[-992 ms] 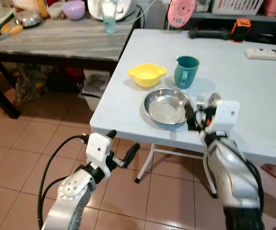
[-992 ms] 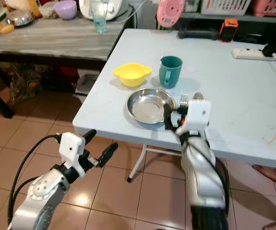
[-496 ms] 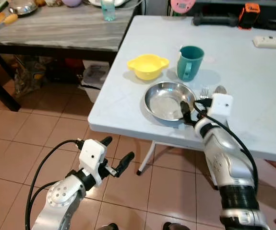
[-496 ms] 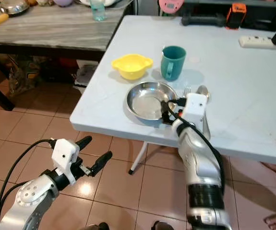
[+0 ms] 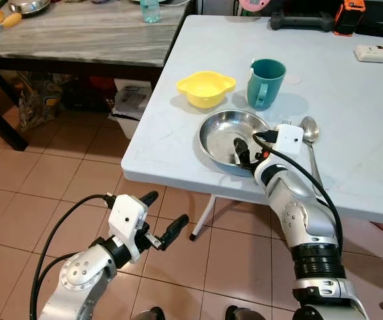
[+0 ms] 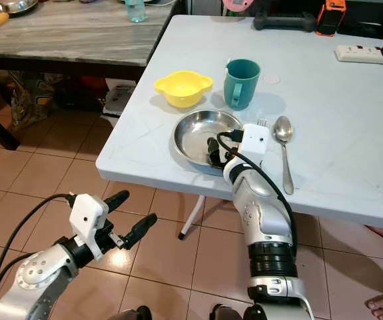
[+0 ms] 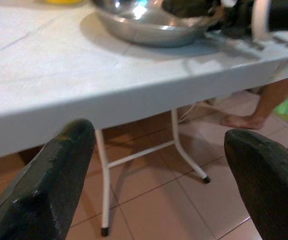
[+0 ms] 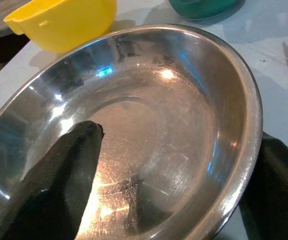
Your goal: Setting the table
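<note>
At the steel plate's near rim, the right gripper (image 5: 246,152) has moved left and down: a second ago it sat beside the plate by the cutlery, and now one black finger (image 8: 58,165) lies inside the dish while the other (image 8: 279,175) sits outside, under the edge. So the jaws are spread across the rim of the steel plate (image 6: 194,130), straddling it, not yet pinched tight as far as I can judge. That reads as the set-up for a grip on the plate, perhaps to shift it into its place setting.

Just beside the wrist, the spoon (image 6: 284,133) lies flat on the white table (image 6: 351,100), and fork tines (image 6: 260,122) peek out next to the wrist camera. Beyond the plate stand the yellow bowl (image 6: 182,87) and the teal mug (image 6: 239,81), close together and untouched.

Down low, the left gripper (image 5: 159,217) hangs off the table's front edge over the tiled floor (image 5: 18,207), fingers apart and empty.

The head camera has also tipped down and closer, so the whole scene has shifted with it.
</note>
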You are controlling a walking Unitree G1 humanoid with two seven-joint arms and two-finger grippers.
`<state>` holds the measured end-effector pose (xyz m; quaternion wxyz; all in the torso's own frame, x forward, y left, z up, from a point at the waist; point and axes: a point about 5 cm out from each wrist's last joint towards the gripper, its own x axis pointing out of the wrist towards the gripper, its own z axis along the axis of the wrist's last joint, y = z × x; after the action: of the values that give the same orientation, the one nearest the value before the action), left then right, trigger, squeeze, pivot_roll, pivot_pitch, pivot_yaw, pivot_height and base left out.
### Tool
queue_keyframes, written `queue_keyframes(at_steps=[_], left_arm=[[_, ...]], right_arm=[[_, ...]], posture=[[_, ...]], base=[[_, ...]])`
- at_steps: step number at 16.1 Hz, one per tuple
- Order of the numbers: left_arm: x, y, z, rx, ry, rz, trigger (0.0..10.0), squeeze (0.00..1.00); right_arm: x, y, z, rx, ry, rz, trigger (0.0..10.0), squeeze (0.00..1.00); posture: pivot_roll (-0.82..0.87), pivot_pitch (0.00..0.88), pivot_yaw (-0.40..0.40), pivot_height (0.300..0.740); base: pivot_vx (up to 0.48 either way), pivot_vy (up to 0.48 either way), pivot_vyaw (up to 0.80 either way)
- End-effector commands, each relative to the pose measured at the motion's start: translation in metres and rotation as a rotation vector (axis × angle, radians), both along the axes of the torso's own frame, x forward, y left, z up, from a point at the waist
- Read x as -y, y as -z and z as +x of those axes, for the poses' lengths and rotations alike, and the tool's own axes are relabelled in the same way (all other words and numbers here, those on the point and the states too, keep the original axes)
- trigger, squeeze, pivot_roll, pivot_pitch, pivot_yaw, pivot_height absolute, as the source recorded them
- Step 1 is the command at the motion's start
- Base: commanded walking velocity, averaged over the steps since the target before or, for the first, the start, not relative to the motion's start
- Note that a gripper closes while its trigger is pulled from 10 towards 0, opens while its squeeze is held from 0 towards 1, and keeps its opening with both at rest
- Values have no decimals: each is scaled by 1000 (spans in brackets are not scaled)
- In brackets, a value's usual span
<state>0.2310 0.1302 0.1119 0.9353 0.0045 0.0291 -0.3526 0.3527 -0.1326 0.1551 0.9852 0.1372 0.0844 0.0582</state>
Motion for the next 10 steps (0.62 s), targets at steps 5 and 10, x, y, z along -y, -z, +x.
queue_keyframes(at_steps=[5,10], left_arm=[[-4,-14,10,35,-63,-53,10000,0],[2,-13,11,28,-61,-71,10000,0]], right_arm=[[1,24,-10,-129,36,21,1765,0],[3,21,-11,-173,83,61,0,0]], posture=[[20,187,49,740],[8,176,47,740]], base=[[0,0,0],[0,0,0]])
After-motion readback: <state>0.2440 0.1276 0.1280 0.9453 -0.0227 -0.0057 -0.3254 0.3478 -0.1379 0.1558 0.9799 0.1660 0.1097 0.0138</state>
